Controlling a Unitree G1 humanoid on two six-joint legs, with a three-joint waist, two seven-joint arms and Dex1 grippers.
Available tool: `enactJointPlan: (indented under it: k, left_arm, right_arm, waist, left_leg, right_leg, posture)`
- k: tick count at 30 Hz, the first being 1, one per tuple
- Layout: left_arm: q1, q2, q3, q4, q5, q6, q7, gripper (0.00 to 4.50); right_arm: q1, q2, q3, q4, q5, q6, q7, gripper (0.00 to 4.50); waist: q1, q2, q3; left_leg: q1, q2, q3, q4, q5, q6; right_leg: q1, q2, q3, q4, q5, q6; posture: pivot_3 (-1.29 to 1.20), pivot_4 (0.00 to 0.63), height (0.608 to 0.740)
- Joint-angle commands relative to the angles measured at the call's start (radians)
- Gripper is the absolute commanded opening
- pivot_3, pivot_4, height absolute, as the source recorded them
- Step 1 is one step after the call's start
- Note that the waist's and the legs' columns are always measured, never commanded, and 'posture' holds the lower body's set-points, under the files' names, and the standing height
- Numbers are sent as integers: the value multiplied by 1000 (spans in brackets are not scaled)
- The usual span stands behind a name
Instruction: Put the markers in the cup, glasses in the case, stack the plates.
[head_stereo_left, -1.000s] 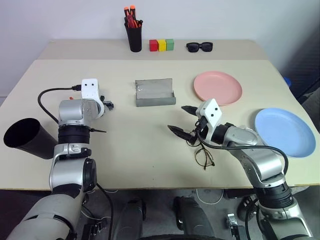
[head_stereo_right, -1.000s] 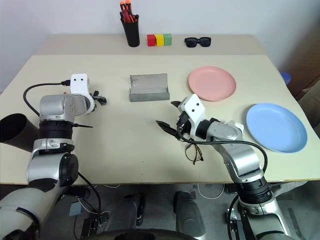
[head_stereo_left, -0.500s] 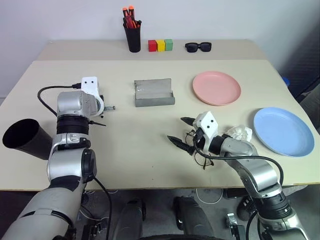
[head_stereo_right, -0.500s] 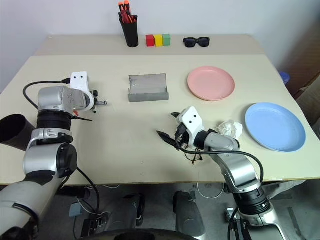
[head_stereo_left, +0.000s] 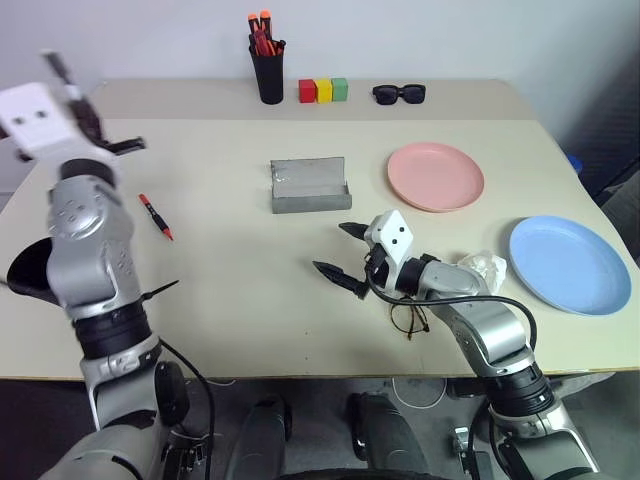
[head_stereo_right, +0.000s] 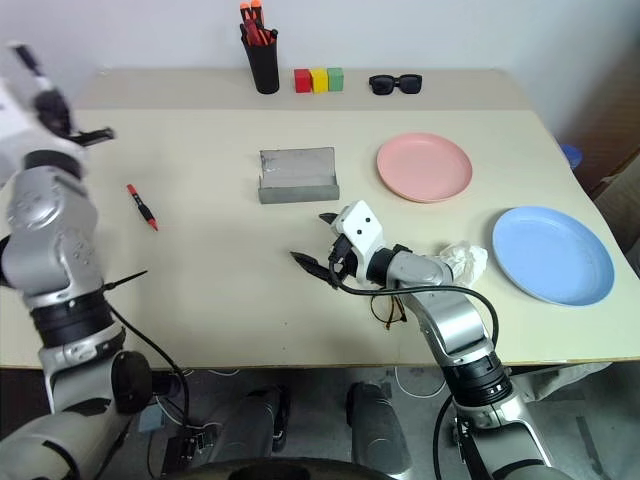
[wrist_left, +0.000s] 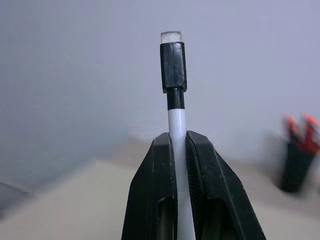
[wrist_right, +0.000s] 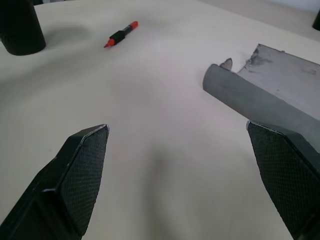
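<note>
Left gripper, now clamped on dark marker, has lifted toward ten o'clock, cup-bound; right gripper spread empty.

— What is obscured? — The cup sits half behind the left arm. The glasses lie partly under the right arm.

— And blurred? — The left gripper smears at the frame's edge; the pen holder beyond the clamped marker is a haze.
</note>
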Motion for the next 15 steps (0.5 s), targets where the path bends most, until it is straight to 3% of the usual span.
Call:
enactJointPlan:
  k: [1,7,15]
  left_arm:
    - [76,2,28,-150,59,-40,48,90]
    - [299,-54,79,-329,88,-17,72,90]
    - [491,-97,63,-337,187,-99,86,90]
  right_arm:
    - [-18,7,3,-9,10,-25,27,4500]
    - [-52,26,-8,8,32,-14,52,4500]
    - [-59,30,-8,6,42,-6,62,4500]
  waist:
    - [4,0,0]
    - [-1,-2,-1]
    - [0,-2,-1]
  left_leg:
    - [0,0,0,0,0,0]
    - [1,0,0,1,0,0]
    - [2,0,-1,1,0,0]
  right_leg:
    - [1,0,0,0,0,0]
    - [3,1,0,-1,0,0]
    - [4,1,-1,-2,0,-1]
  posture:
    - [0,150,740]
    - [0,150,740]
    - [0,150,740]
